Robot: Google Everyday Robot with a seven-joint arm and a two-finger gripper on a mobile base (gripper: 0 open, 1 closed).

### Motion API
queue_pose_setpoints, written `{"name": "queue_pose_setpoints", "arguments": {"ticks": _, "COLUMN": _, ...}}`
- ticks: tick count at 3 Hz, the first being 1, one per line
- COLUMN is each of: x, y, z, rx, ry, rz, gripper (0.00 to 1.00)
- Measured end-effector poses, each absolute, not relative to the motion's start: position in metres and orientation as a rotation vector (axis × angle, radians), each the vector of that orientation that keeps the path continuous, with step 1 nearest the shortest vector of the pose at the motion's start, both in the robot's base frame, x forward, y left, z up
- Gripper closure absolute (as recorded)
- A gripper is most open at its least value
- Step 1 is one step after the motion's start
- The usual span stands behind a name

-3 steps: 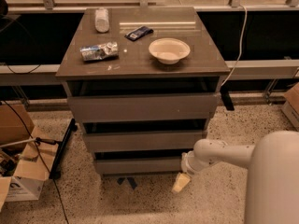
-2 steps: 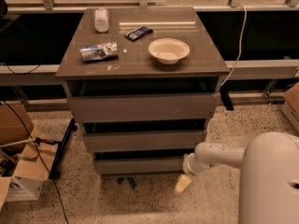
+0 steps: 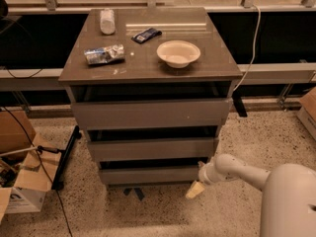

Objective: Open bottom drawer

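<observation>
The bottom drawer [image 3: 148, 174] is the lowest and narrowest of three grey-brown flat fronts in the cabinet, just above the floor. A dark gap shows above its front. My gripper [image 3: 196, 188] hangs at the end of the white arm [image 3: 232, 169], low at the drawer's right end, near the floor. Its pale tip points down and to the left, just below the drawer's right corner.
The middle drawer [image 3: 150, 148] and top drawer [image 3: 150, 113] sit above. On the cabinet top [image 3: 217, 68] lie a white bowl [image 3: 178, 53], a crumpled bag [image 3: 103, 55], a dark packet [image 3: 146, 34] and a white cup [image 3: 107, 21]. Cardboard boxes [image 3: 19, 181] stand at the left.
The arm has pulled back slightly and the view has not shifted; the gripper stays at the bottom drawer's right end. The drawers have not visibly moved.
</observation>
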State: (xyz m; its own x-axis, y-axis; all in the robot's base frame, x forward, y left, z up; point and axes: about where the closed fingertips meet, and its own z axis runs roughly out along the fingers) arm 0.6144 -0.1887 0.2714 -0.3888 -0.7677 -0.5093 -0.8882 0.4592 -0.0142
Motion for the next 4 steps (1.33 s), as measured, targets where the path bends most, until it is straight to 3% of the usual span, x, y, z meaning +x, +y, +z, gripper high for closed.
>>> {"name": "queue_pose_setpoints", "arguments": {"ticks": 2, "x": 0.660, "y": -0.185, "z": 0.233, "rx": -1.307, "ry": 2.184, "rz": 0.489, "gripper": 0.00}}
{"name": "queue_pose_setpoints", "arguments": {"ticks": 4, "x": 0.665, "y": -0.171, "z": 0.206, "rx": -1.261, "ry": 2.176, "rz": 0.655, "gripper": 0.40}}
